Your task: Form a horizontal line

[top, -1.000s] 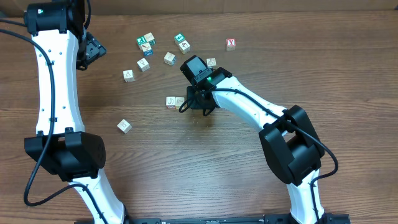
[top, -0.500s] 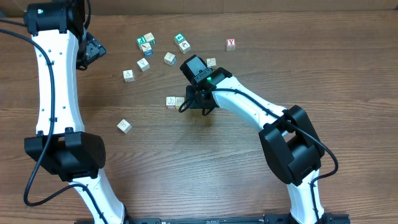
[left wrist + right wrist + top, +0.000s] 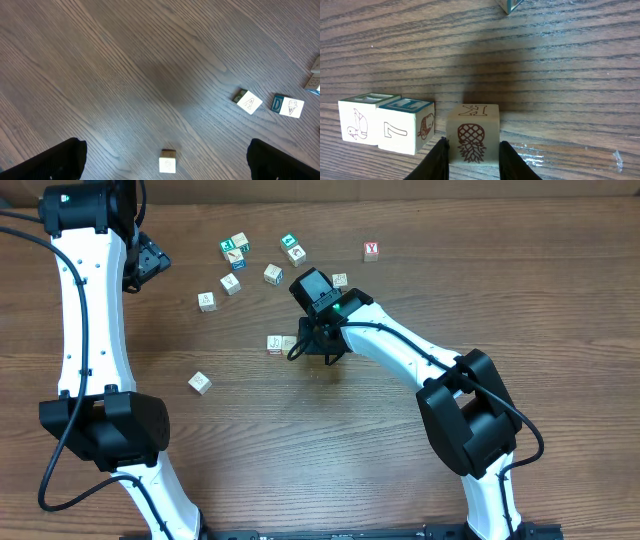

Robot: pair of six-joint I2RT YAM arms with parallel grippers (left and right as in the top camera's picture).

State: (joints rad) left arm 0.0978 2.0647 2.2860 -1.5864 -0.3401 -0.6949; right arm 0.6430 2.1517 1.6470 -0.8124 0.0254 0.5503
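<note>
On the wooden tabletop (image 3: pixel 400 220) the right arm (image 3: pixel 400 345) reaches to the row (image 3: pixel 281 343), while the left arm (image 3: pixel 85 310) stands well apart from it, at the side. So the right hand (image 3: pixel 318 340) is clearly the nearer one. It is closed on the pineapple cube (image 3: pixel 472 135), with its fingers (image 3: pixel 440 161) against two opposite sides of the cube. The left hand (image 3: pixel 150 260) is wide open and holds nothing; below it lie several loose cubes (image 3: pixel 167 161).

The row has two cubes, the bird cube (image 3: pixel 357 122) and the 7 cube (image 3: pixel 400 131), which touch side to side. Its long axis goes left to right in both views. The pineapple cube lies at the right end of the row, just beside the 7 cube but apart from it by a thin dark gap. It also sits a little nearer to the wrist camera than the row's front. I judge that the coming move needs a short slide along this axis toward the row, and a small shift back.

The overhead view hides the held cube under the hand; only the right wrist view shows the gap.
</note>
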